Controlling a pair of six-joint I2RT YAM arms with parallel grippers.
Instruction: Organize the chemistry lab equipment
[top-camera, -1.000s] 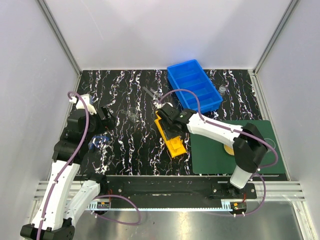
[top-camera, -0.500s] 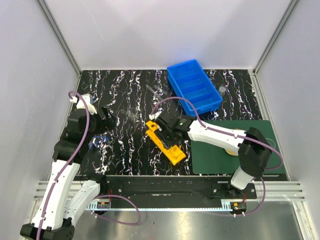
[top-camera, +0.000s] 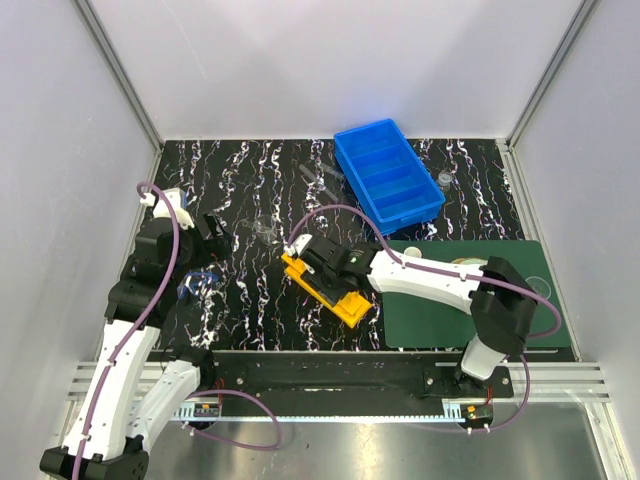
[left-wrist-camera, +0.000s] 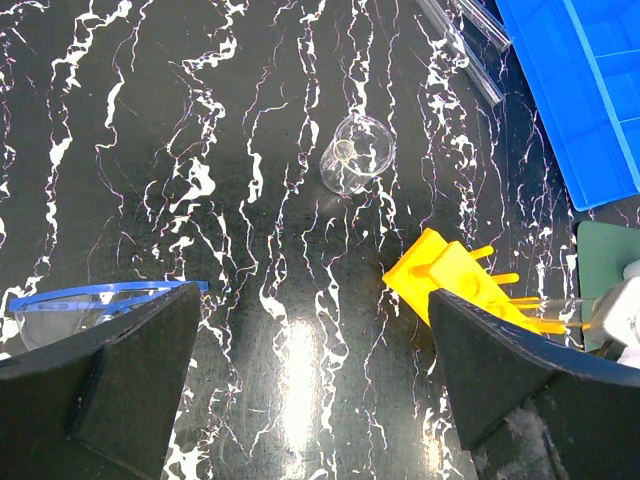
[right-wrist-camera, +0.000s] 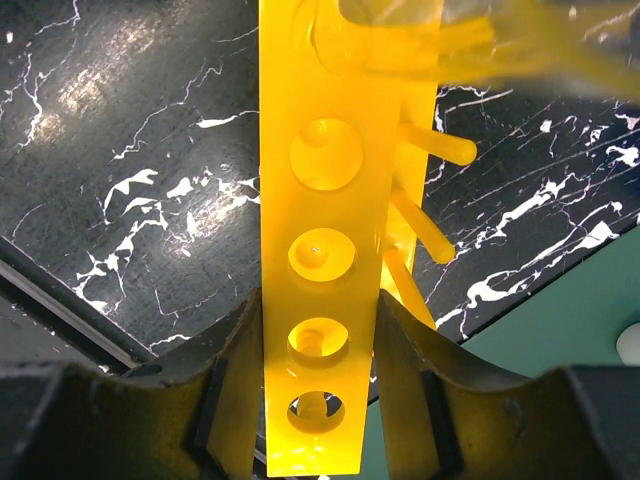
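Though askew, rack between right fingers.

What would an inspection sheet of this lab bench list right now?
Surface: black, white-veined marble tabletop.
Job's things: yellow plastic rack with holes, gripped; blue divided plastic bin at the back; clear glass tubes lying beside it; small clear glass beaker apart.
Clutter: blue-rimmed clear safety goggles; dark green flat mat.
Grippers: left gripper open, empty; right gripper shut on the rack.
Cables: purple cables looping along both arms.
Surroundings: white walls, metal frame posts.
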